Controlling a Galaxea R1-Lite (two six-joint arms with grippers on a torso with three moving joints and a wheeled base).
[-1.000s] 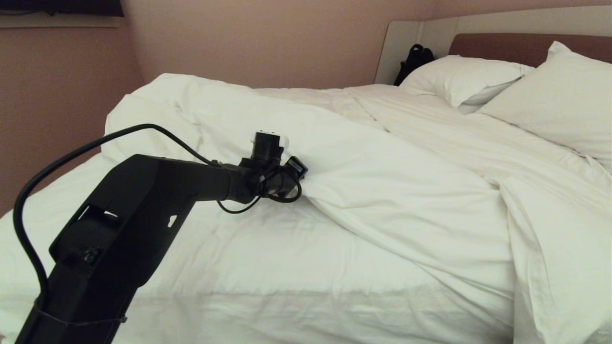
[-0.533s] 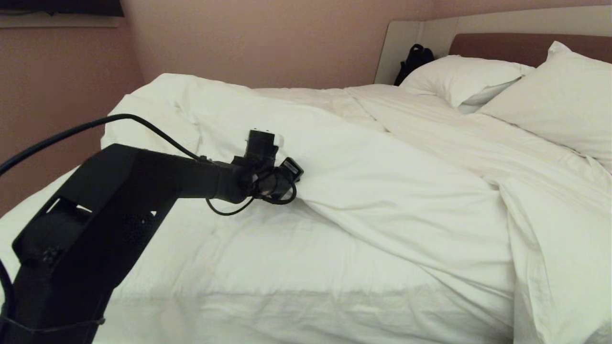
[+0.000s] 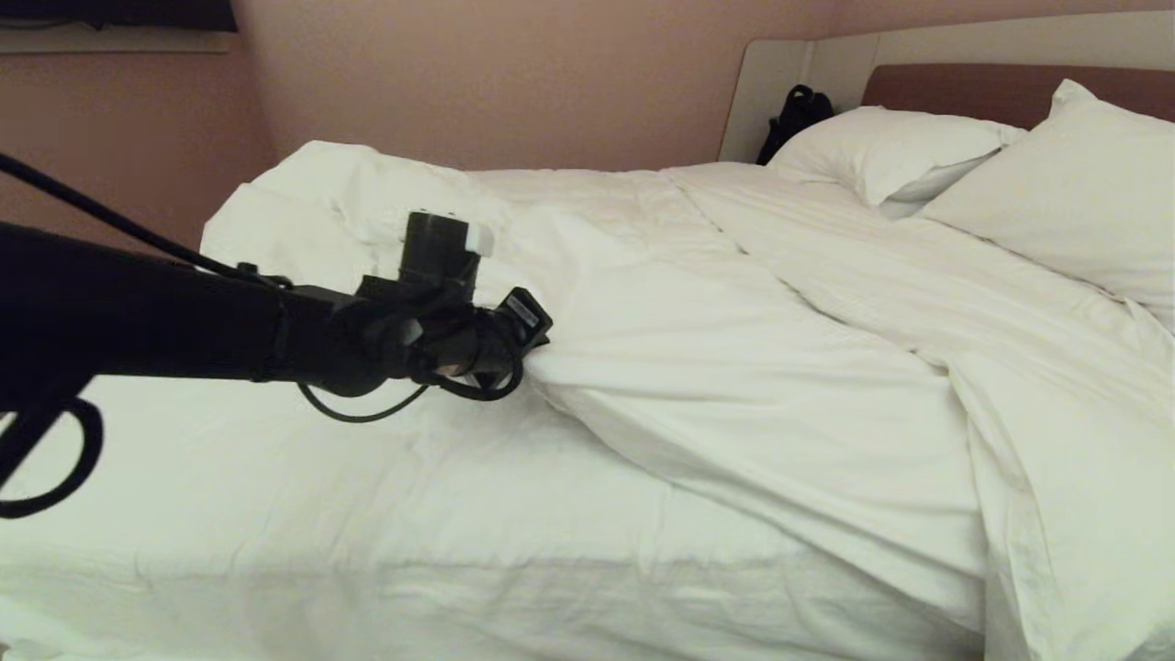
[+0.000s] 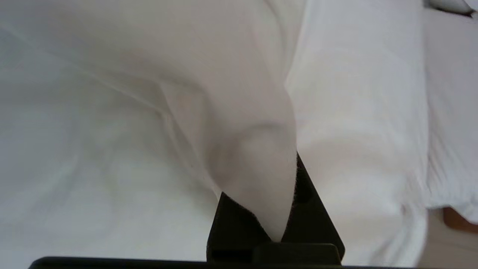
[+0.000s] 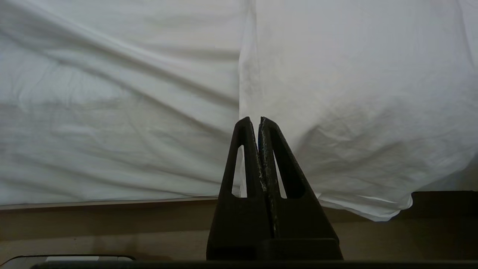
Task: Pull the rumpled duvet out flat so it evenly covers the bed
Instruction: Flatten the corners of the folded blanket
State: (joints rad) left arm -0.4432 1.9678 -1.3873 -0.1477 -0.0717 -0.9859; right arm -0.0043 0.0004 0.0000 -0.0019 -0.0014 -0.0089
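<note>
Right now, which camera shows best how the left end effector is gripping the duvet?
The left wrist view: the duvet is pinched into a peak between the left end effector. The head view shows the grip from the side, mostly hidden. The right wrist view doesn't show the grip.

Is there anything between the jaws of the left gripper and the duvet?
No. In the left wrist view the left gripper has its jaws shut directly on a fold of the duvet.

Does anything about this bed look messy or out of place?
Yes. The duvet lies bunched diagonally, leaving the bed's near left part showing only sheet. The left gripper is shut on a pinched fold of the duvet. A black bag sits against the headboard beside the pillows. The right gripper hangs shut and empty by the bedside.
</note>
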